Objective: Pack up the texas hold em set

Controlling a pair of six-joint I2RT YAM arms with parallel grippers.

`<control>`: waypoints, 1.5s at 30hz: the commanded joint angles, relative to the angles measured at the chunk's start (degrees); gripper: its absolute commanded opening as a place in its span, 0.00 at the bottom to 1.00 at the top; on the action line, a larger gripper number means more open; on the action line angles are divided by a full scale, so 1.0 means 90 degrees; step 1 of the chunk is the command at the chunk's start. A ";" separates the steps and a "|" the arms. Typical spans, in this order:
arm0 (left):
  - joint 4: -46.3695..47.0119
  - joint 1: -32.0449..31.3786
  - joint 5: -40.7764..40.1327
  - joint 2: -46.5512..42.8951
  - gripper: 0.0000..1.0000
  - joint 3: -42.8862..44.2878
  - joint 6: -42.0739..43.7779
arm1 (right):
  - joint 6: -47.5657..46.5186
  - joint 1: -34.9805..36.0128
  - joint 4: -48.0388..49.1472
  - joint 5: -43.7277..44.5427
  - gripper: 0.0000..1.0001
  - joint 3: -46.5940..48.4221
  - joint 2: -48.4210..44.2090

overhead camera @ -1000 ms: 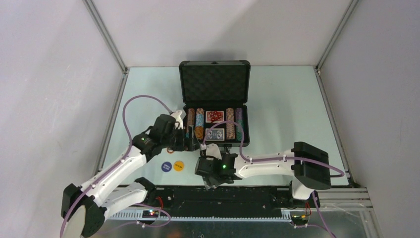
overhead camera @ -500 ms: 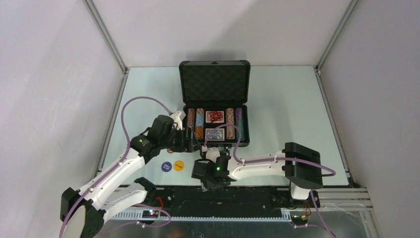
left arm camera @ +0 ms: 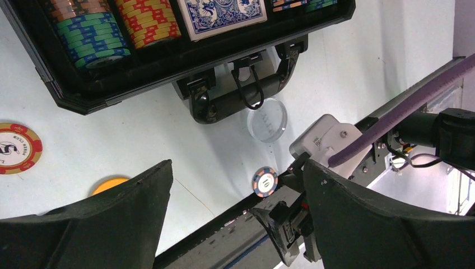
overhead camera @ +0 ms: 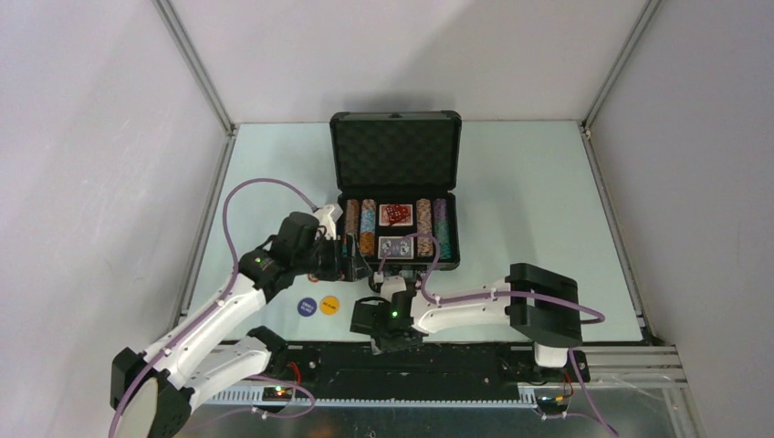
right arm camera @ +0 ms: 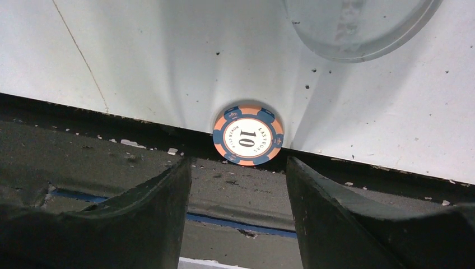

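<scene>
Top view: you have the black hard case (overhead camera: 395, 196) open mid-table (overhead camera: 529, 201). Its egg-crate foam lid stands at 12, and inside are striped chips (overhead camera: 368, 228) in rows, red dice (overhead camera: 395, 214) and a card deck (overhead camera: 395, 246). The left gripper (overhead camera: 351, 265) is at the case's 7 o'clock corner and the right gripper (overhead camera: 388, 342) at its 6. A round blue button (overhead camera: 307, 307) and a yellow button (overhead camera: 329, 305) lie flat at 8.

Left wrist: the jaws are spread wide, nothing between them. The glossy handle (left arm camera: 241, 98) is at 12 with a clear disc (left arm camera: 267, 119) just beside it. A loose chip (left arm camera: 264, 181) sits at the table edge, and a red-rimmed button (left arm camera: 17, 148) is at 9.

Right wrist: the loose chip has an orange-blue rim and a white "10" centre. It lies flat, overlapping the scuffed black rail (right arm camera: 112, 157). The jaws are apart, with fingertips at its 7 and 5, not clamping it.
</scene>
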 commanded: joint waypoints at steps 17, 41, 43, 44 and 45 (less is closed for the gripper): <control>0.0129 0.0049 0.0090 -0.0110 0.91 0.0016 0.0068 | 0.0444 -0.0337 -0.0241 0.0459 0.68 0.0217 0.0216; 0.0160 0.0048 0.0208 -0.0094 0.91 0.0008 0.0078 | 0.0735 -0.0125 -0.0996 0.0533 0.60 0.0750 0.0841; 0.0164 0.0049 0.0239 -0.0094 0.91 0.0005 0.0081 | 0.0776 -0.0111 -0.0942 0.0491 0.57 0.0750 0.0884; 0.0166 0.0048 0.0248 -0.0090 0.91 0.0008 0.0085 | 0.0782 -0.0113 -0.0897 0.0474 0.56 0.0749 0.0918; 0.0161 0.0046 0.0260 -0.0094 0.91 0.0005 0.0090 | 0.0791 -0.0113 -0.0876 0.0435 0.53 0.0751 0.0927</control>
